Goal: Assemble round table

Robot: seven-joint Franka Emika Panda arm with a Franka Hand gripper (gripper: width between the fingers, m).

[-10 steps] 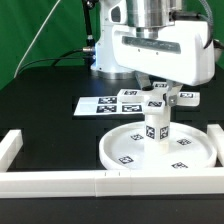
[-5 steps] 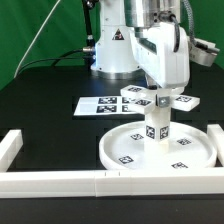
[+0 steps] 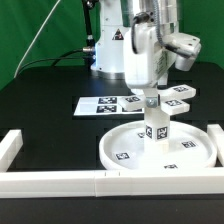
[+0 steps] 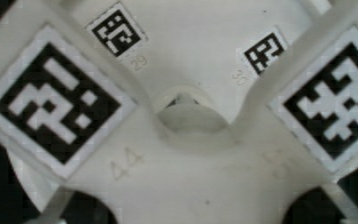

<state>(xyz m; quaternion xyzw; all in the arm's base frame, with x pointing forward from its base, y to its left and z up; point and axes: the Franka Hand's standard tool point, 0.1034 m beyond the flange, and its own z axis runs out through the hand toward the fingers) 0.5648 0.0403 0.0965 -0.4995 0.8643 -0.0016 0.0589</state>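
Black tabletop holds marker board [image 3: 108, 104] behind disc [image 3: 122, 146]; tool [image 3: 152, 98] pinches cross-shaped base [image 3: 172, 98] over leg [image 3: 156, 128].

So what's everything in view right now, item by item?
Round disc: one, white with tags, on the table inside the rail frame.
Leg: one, white, tagged, upright on the disc's centre.
Cross-shaped base: one, white with tags, on top of the leg.
Marker board: one, flat white, on the table behind the disc.
Rail frame: one, white, along the front and both sides.
Table: one, black.
Backdrop: one, green, across the exterior view's back.
End effector: one, white arm, down at the cross-shaped base; it grips the base.
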